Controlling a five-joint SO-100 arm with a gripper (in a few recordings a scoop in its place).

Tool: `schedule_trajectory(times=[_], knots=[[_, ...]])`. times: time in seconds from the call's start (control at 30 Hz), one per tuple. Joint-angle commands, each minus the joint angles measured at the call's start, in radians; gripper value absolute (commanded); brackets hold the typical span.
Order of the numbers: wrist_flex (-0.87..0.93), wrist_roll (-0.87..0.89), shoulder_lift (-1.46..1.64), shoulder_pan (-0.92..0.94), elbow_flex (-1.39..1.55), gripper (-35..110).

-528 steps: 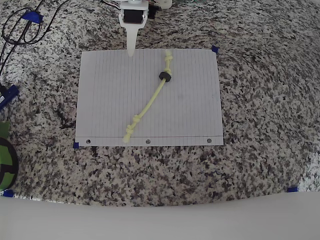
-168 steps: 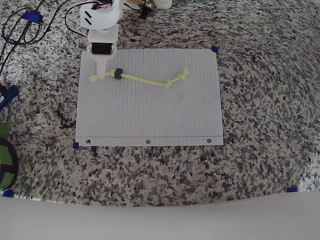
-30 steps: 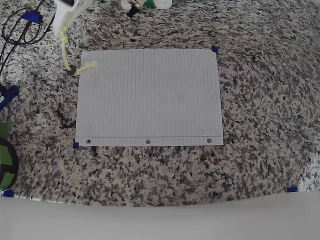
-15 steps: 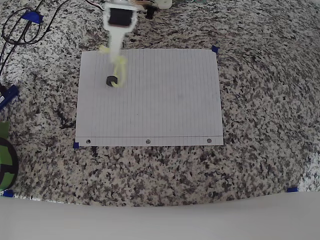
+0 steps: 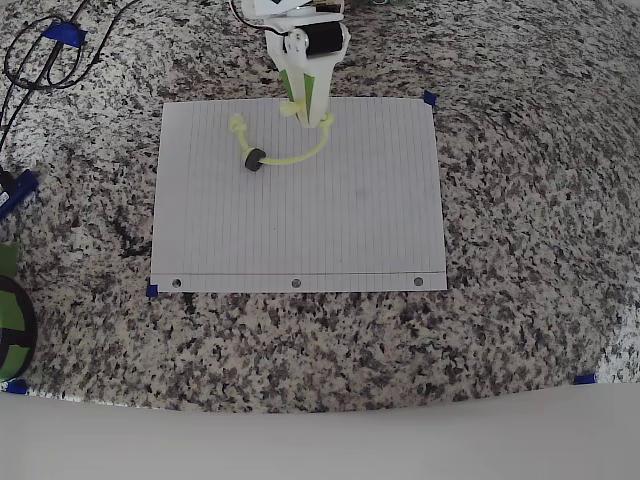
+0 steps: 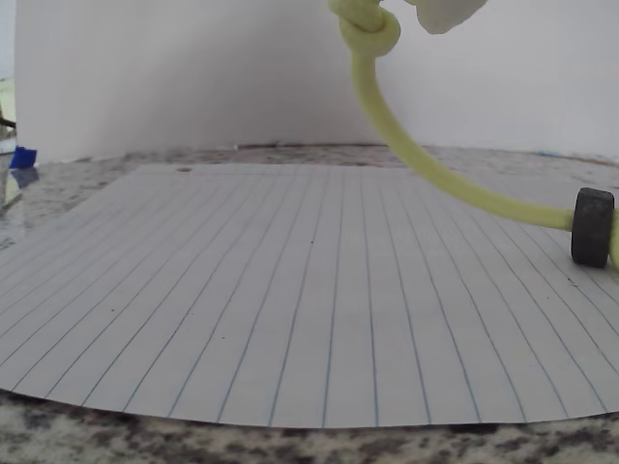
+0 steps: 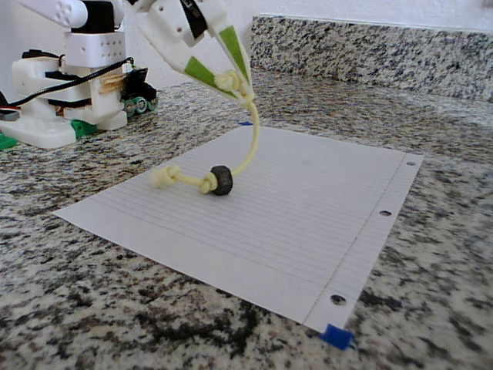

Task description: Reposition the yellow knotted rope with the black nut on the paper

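In the overhead view, the rope's loose end, with its small knots, is seen at the upper left of the paper (image 5: 300,230). It lies flat on the lined sheet. Just to the right of it and a little lower, the black nut (image 5: 254,160) is seen resting on the paper too, with the cord threaded through it. From the nut, the yellow knotted rope (image 5: 300,155) is bent in a curve that goes right and then up toward the top edge of the sheet. There, the other knotted end is lifted off the paper and is pinched tight by the tool (image 5: 308,110), whose two tips are closed on the cord just by the knot.

A moment ago the rope was bunched up nearer the left edge of the sheet, and a little before that it was hung off the paper over the counter (image 5: 520,200). Now it is pulled to the right and is opened into a long curve. The nut is carried further onto the sheet.

So the rope and nut are back on the paper, and it looks as if the moving is nearly done. What seems left is for the held end to be put down and let go.
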Motion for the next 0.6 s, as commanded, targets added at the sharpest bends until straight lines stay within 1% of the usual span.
schedule_trajectory(times=[0.0,0.1,0.17,0.27,0.57], knots=[[0.009,0.012,0.038,-0.011,0.006,7],[0.034,0.012,0.066,-0.011,0.014,24],[0.051,0.012,0.078,-0.011,0.014,44],[0.057,0.012,0.089,-0.014,0.014,49],[0.081,0.012,0.144,0.017,0.015,48]])
